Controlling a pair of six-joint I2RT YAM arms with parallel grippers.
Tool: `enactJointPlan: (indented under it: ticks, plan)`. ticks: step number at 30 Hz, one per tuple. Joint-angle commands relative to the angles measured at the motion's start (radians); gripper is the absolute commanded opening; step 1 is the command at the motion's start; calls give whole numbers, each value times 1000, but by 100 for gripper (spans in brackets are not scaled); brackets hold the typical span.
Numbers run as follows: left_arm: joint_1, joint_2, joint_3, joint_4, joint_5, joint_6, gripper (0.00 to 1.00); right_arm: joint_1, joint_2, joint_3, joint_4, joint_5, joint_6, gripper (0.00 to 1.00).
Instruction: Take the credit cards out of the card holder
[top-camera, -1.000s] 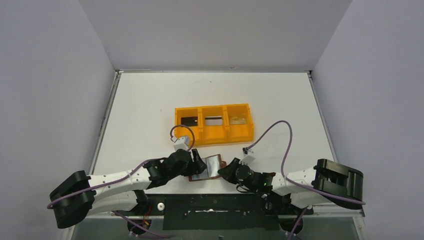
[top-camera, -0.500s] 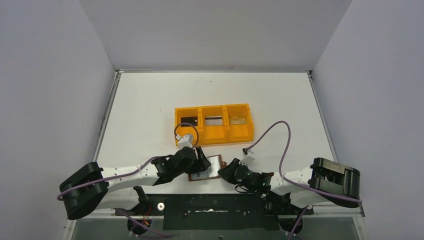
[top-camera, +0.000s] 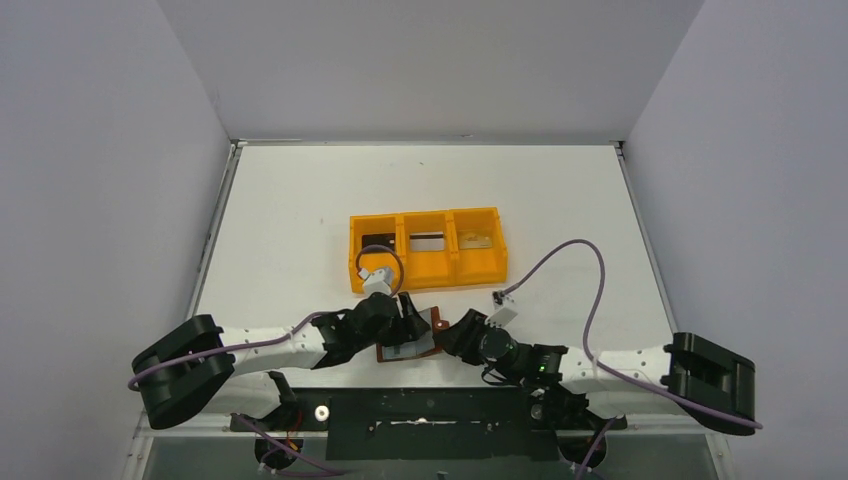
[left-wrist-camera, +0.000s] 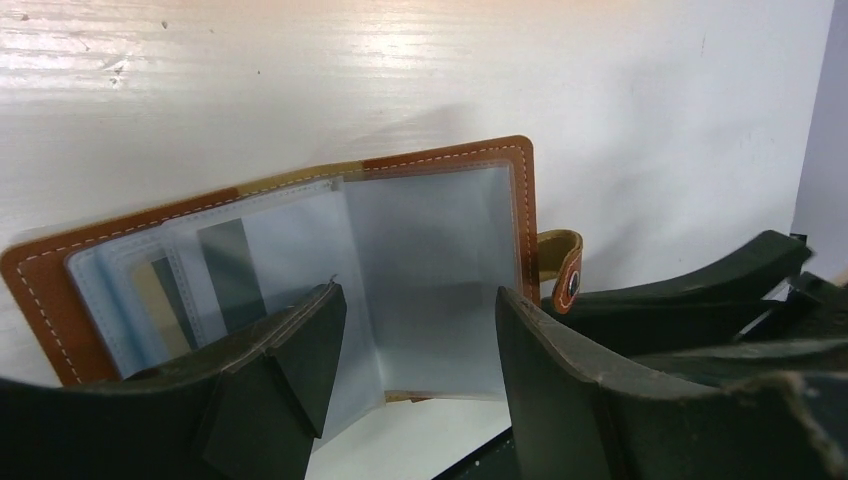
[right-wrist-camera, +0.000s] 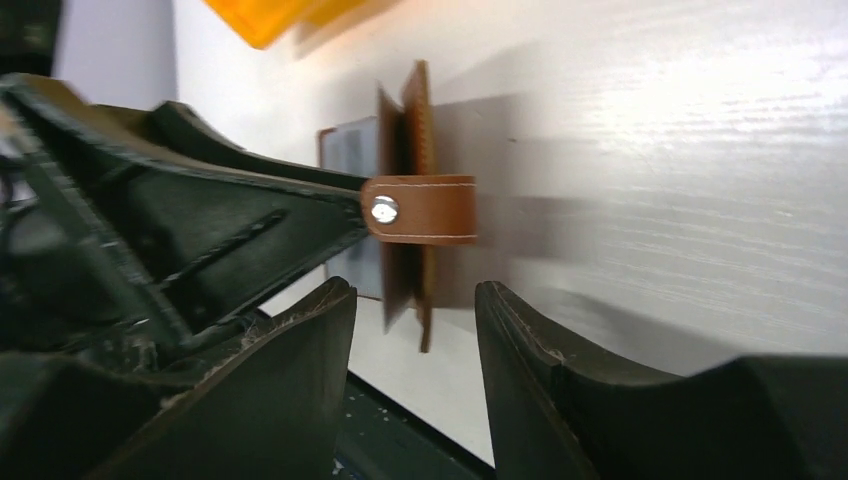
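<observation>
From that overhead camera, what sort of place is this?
Probably a robotics lab test cell: a white table boxed by plain grey panels, a left arm and a right arm bolted at its near edge, an orange tray and card holder as props.

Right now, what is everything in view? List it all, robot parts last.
tray: 1, orange, three compartments, mid-table
cards: 3, black, grey, gold, one per tray compartment, left to right
wallet: 1, brown with clear sleeves, open, near edge between the grippers
table: 1, white, grey walls around it
left gripper: 1, black, open, over the wallet's sleeves
right gripper: 1, black, open, by the wallet's snap tab
</observation>
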Motion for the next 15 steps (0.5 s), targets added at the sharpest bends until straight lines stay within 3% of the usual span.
enactJointPlan:
  ticks: [1,5,8,12,15]
  plan:
    - [-8,14,-35,-75,16,8,57,-13,-173,55,-114,53,-106,47]
    - [-8,33,3,-90,14,36,55,-22,-282,102,-176,35,-203,34]
    - [-10,61,32,-109,15,54,48,-29,-305,145,-200,29,-233,24]
    - [-14,76,37,-113,18,56,43,-91,-232,216,-263,-2,-220,14]
    - [-15,71,27,-108,18,54,41,-183,-132,265,-267,-119,-230,9]
